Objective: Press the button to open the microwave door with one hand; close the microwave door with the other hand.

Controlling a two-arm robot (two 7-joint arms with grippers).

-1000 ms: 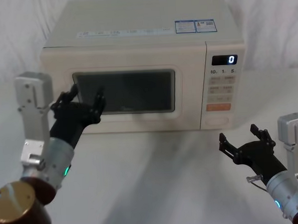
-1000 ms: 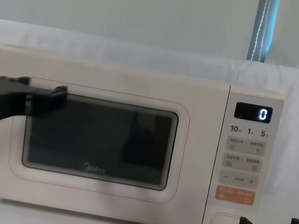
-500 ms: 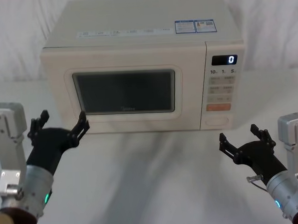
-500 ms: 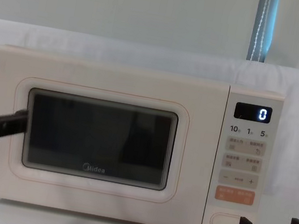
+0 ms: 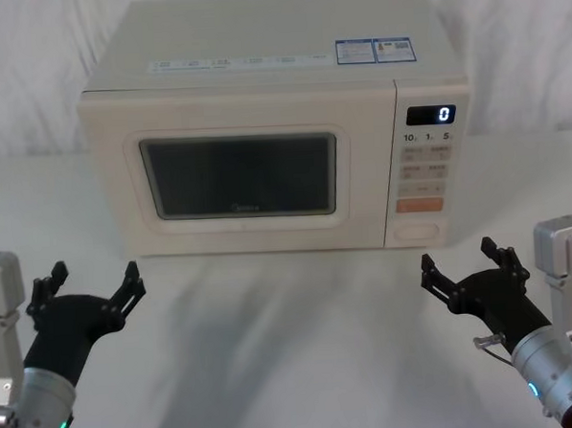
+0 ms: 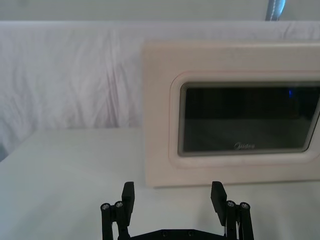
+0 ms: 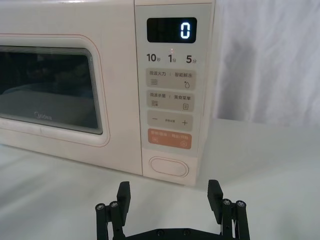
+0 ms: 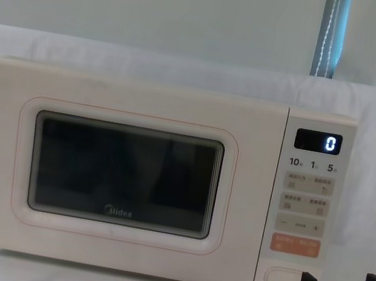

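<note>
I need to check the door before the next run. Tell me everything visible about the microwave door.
The microwave door is a large cream panel, plastic by its look, forming the oven front left of the control panel. It frames a dark rounded-rectangle glass window with a small "Midea" logo at its bottom. It sits shut, upright and flush with the microwave. Nothing touches it: the left gripper and right gripper hover open above the table, apart from it.

The microwave door carries "Midea" at the bottom of its window; right of the door, the display reads "0", with "10", "1", "5" printed beneath.
</note>
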